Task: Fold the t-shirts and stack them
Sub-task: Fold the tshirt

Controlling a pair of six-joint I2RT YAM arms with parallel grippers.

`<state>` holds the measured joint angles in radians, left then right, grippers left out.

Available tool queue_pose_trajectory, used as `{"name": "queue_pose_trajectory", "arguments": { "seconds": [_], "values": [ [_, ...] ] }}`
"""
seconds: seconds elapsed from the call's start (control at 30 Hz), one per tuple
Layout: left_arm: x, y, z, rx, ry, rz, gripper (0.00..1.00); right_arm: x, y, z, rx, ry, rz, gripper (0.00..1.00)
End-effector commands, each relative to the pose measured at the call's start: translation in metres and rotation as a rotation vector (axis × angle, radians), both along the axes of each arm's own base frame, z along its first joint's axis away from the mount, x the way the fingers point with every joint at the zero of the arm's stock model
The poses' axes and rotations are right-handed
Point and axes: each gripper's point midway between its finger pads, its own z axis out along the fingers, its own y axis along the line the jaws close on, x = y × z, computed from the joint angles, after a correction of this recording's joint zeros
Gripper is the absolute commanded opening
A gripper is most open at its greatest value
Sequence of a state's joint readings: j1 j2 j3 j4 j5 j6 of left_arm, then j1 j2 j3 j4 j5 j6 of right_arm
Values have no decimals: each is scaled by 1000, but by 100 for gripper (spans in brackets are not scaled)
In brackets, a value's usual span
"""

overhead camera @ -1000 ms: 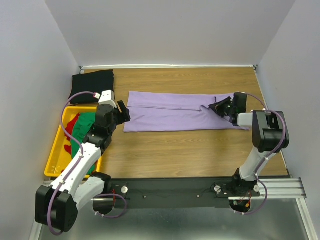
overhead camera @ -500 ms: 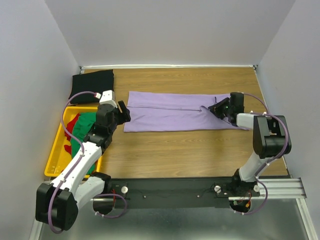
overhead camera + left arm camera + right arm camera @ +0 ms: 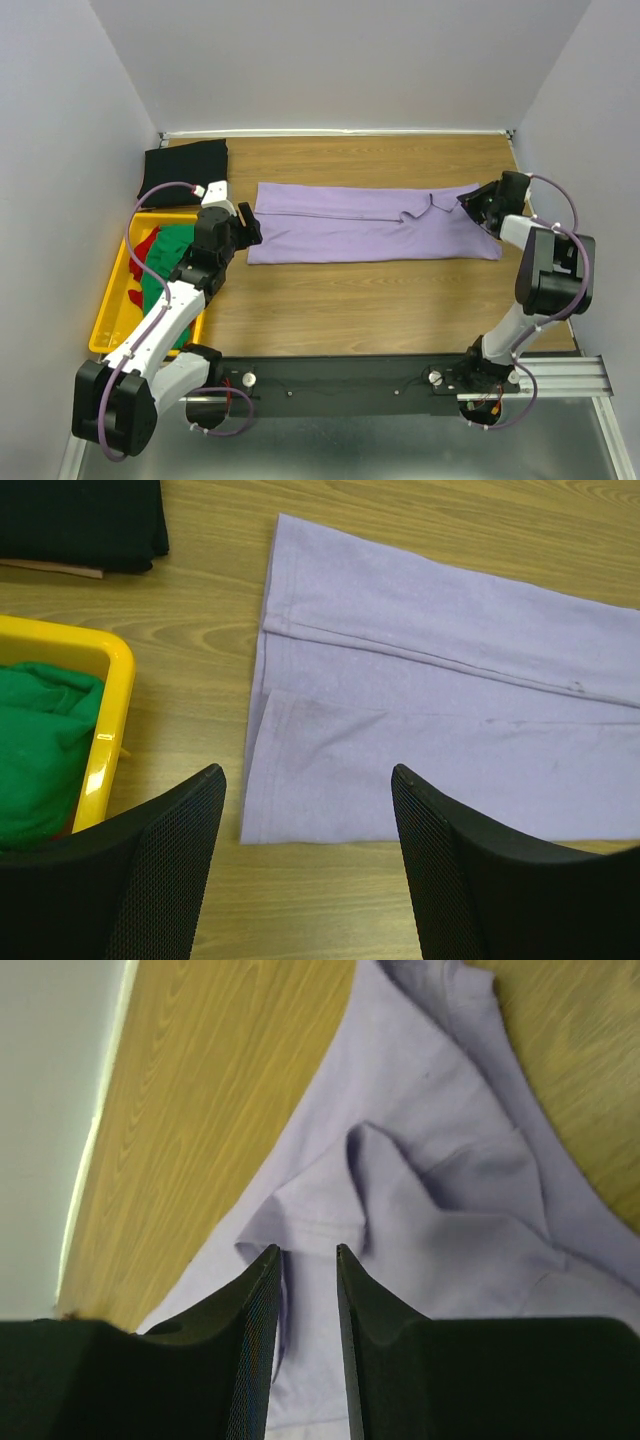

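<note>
The lavender t-shirt (image 3: 360, 225) lies flat on the table as a long folded strip, with a rumpled sleeve flap (image 3: 400, 1175) near its right end. My left gripper (image 3: 250, 225) hovers open over the strip's near-left corner (image 3: 262, 825), its fingers (image 3: 170, 850) wide apart and empty. My right gripper (image 3: 464, 204) is low over the right end, its jaws a narrow gap apart (image 3: 306, 1248), with cloth showing under the gap and nothing gripped. A folded black t-shirt (image 3: 185, 165) rests at the back left. The green t-shirt (image 3: 165, 255) and the red t-shirt (image 3: 145, 245) are bunched in the crate.
A yellow plastic crate (image 3: 110, 322) stands at the left edge beside my left arm; its corner (image 3: 112, 720) shows in the left wrist view. White walls close in the table at the back and both sides. Bare wood lies in front of the lavender strip.
My right gripper has opened and pulled back to the right, leaving the sleeve flap lying on the lavender t-shirt. The left arm has not moved.
</note>
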<state>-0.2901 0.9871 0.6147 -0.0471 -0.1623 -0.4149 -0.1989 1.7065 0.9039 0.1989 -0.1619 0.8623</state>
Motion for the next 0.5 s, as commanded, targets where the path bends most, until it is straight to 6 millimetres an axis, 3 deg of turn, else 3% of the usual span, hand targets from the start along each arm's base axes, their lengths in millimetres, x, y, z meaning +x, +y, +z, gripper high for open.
{"name": "queue_pose_trajectory", "arguments": {
  "seconds": [0.0,0.1,0.47],
  "values": [
    [5,-4,11,0,-29,-16,75,9,-1,-18,-12,43,36,36],
    [5,-4,10,2,-25,-20,75,15,2,-28,11,57,57,36],
    [6,-4,9,3,-22,-18,75,8,4,-58,46,109,40,35]
  ]
}}
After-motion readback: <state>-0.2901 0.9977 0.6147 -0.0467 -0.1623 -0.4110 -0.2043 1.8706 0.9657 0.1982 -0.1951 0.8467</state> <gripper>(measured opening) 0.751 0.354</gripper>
